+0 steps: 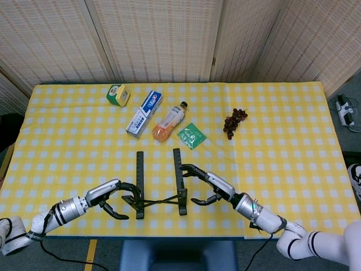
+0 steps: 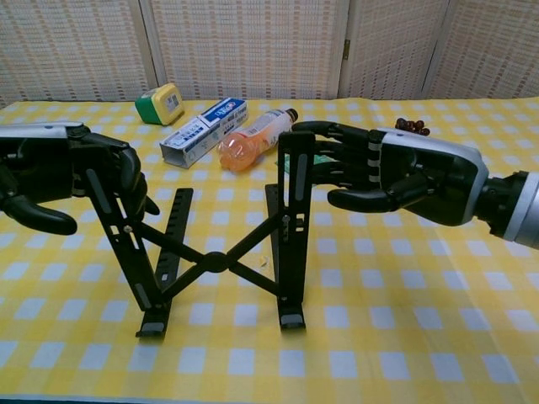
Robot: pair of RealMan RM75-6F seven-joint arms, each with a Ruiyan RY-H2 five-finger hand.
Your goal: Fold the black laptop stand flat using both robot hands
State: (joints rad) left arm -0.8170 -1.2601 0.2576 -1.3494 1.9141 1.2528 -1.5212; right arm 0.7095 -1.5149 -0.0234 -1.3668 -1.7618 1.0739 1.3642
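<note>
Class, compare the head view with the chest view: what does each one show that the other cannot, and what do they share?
Only the head view shows the whole grape bunch, the full table edge and both forearms. Only the chest view shows the laptop stand raised, its rails propped on crossed struts, and the right hand reaching its right rail's top. Both show the left hand at the left rail, the orange bottle, the toothpaste box and the green-yellow object.
</note>
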